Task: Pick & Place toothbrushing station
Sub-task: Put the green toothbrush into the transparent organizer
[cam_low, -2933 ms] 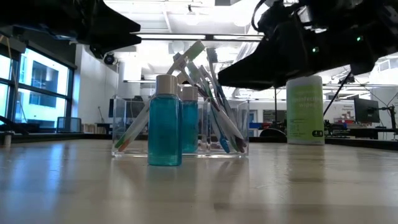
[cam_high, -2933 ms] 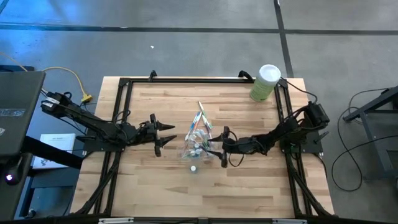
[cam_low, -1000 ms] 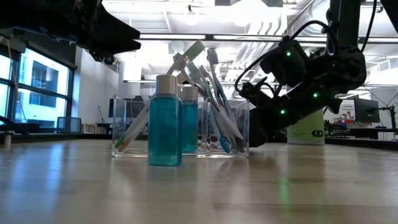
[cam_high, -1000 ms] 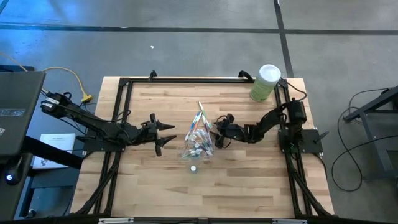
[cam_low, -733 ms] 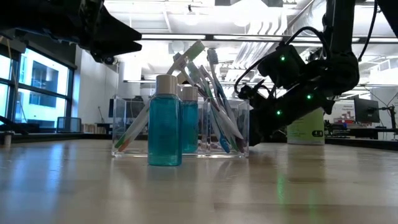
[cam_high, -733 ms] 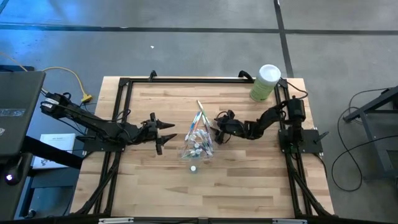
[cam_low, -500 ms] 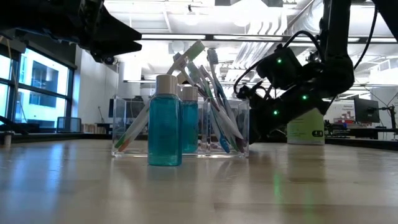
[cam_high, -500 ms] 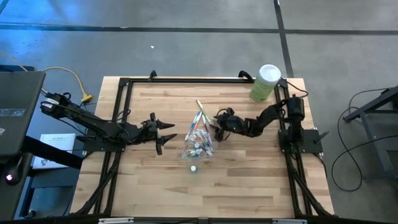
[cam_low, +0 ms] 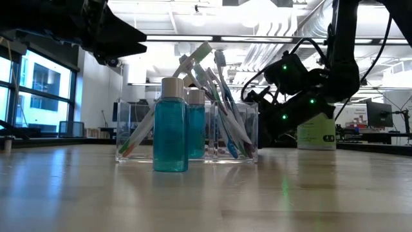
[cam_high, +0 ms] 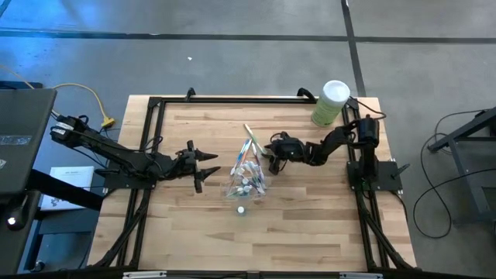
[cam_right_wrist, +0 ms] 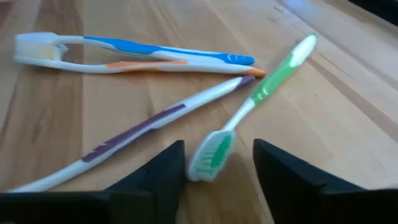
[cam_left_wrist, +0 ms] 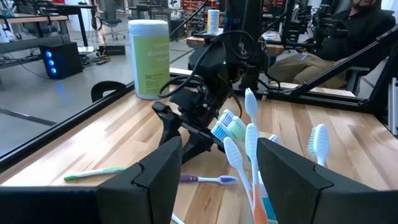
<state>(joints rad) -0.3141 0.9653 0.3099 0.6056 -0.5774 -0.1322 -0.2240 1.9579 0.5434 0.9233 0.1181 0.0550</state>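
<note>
Left gripper (cam_high: 203, 167) hangs above the table, well left of the holder, pointed at it. Jaws stand apart, nothing between them; the left wrist view shows both fingers spread with only the scene beyond. Arm stretched level from the left frame, looks parked, waiting.

Clear holder (cam_low: 187, 138) sits mid-table with a fan of toothbrushes (cam_low: 219, 96) leaning out of it, so it reads as partly filled. One teal bottle (cam_low: 170, 125) with a pale cap stands just in front of the holder, a second one inside it. From above, the holder (cam_high: 246, 180) has a small white cap (cam_high: 241, 209) near its front side.

Right of and behind the holder, loose brushes lie flat on the wood, probably still to be picked: a green toothbrush (cam_right_wrist: 258, 102), a purple-striped one (cam_right_wrist: 143, 127), and a blue one (cam_right_wrist: 168, 53) over an orange one. Right gripper (cam_high: 271, 151) is down low at these, arm folded and reaching in from the right frame. Its jaws are part open, straddling the green brush's head (cam_right_wrist: 211, 155), not clamped on it yet as far as I can tell.

Green canister (cam_high: 332, 102) stands at the far right corner, not part of the job.
</note>
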